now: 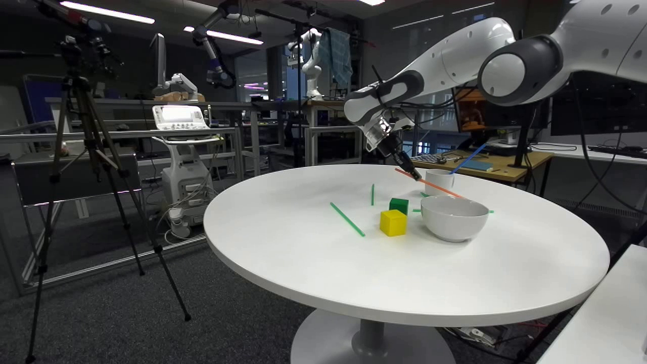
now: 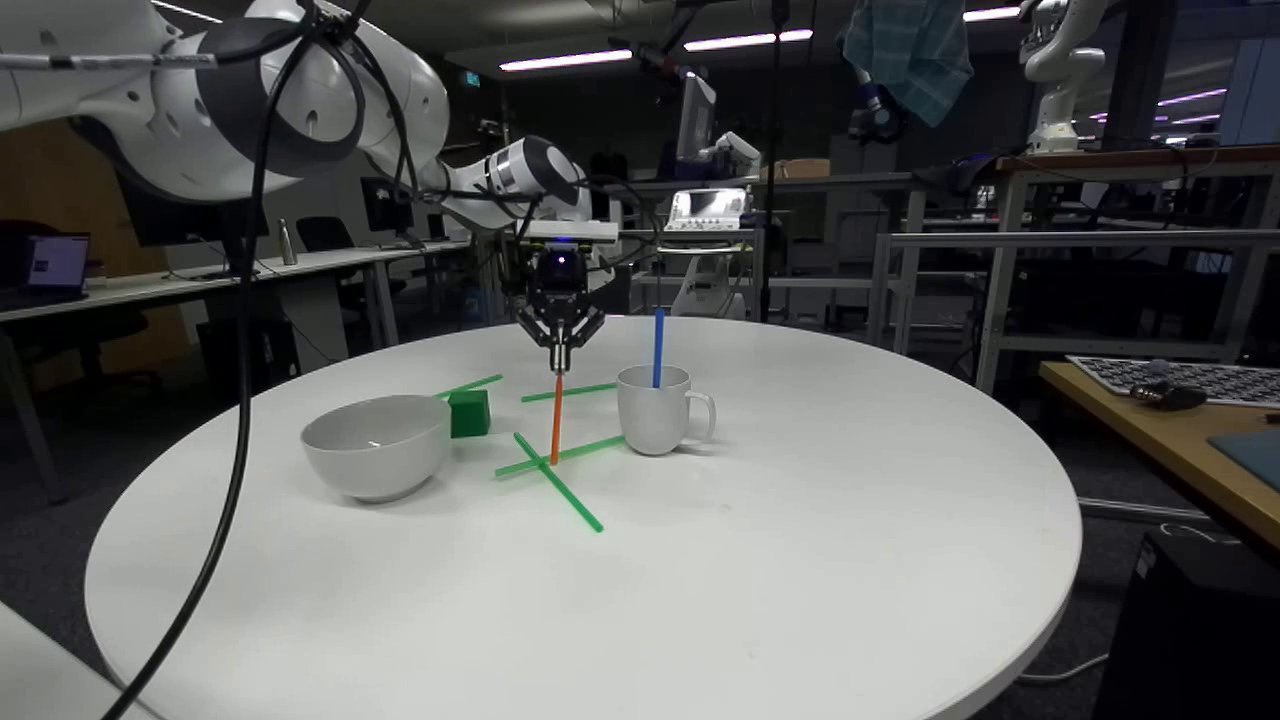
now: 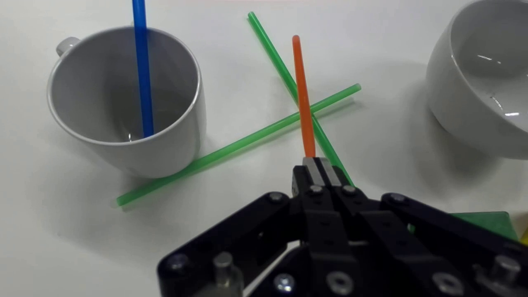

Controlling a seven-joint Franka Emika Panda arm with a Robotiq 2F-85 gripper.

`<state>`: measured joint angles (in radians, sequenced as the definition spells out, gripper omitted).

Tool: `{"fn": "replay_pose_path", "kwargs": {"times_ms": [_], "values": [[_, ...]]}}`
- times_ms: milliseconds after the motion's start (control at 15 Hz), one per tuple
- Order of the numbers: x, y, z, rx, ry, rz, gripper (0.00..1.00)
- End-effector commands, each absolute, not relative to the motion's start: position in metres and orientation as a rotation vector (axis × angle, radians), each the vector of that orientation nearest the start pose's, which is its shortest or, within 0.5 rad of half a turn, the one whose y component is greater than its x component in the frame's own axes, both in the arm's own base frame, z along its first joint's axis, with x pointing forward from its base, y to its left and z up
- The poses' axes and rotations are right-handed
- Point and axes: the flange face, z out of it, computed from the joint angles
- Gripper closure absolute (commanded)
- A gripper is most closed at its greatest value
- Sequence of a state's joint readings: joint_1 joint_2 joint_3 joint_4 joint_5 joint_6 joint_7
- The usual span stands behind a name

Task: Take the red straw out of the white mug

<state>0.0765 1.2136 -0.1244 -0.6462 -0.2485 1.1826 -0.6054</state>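
The red straw [image 3: 303, 95] is pinched in my gripper [image 3: 317, 163], whose fingers are shut on it. It also shows in both exterior views [image 1: 438, 187], [image 2: 557, 420], slanted, with the long end past the fingertips [image 1: 415, 177]. Its long end lies over two crossed green straws; I cannot tell if it touches them. The white mug [image 3: 165, 156] stands upright beside the straw, with a blue straw [image 3: 143, 78] leaning in it. The mug also shows in both exterior views [image 1: 438, 178], [image 2: 650, 420]. The red straw is outside the mug. My gripper [image 2: 560, 365] is above the table, beside the mug.
A white bowl [image 2: 375, 450] stands on the round white table [image 2: 760, 580]. A green cube [image 2: 470, 413] and a yellow cube [image 1: 393, 223] are near it. Several green straws lie about [image 1: 347, 219], [image 2: 570, 390]; one [image 3: 239, 144] passes close against the mug's base.
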Motion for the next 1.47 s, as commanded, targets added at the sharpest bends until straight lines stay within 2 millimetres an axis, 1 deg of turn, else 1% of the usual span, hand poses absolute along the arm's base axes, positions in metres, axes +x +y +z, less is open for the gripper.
{"fn": "replay_pose_path", "kwargs": {"times_ms": [0, 67, 133, 200, 467, 600, 667, 800, 933, 1200, 1400], "values": [[0.721, -0.026, 0.212, -2.933, -0.897, 1.242, 0.99], [0.721, -0.026, 0.211, -2.933, -0.897, 1.245, 0.74], [0.721, -0.026, 0.211, -2.932, -0.896, 1.246, 0.72], [0.721, -0.026, 0.211, -2.933, -0.896, 1.246, 0.66], [0.721, -0.026, 0.212, -2.934, -0.895, 1.245, 0.34], [0.722, -0.025, 0.215, -2.940, -0.898, 1.235, 0.21], [0.723, -0.023, 0.220, -2.944, -0.902, 1.217, 0.13], [0.726, -0.018, 0.232, -2.963, -0.913, 1.174, 0.00], [0.731, -0.013, 0.252, -2.989, -0.930, 1.107, 0.00], [0.740, -0.005, 0.302, -3.058, -0.953, 0.953, 0.00], [0.743, -0.004, 0.339, -3.102, -0.946, 0.850, 0.00]]}}
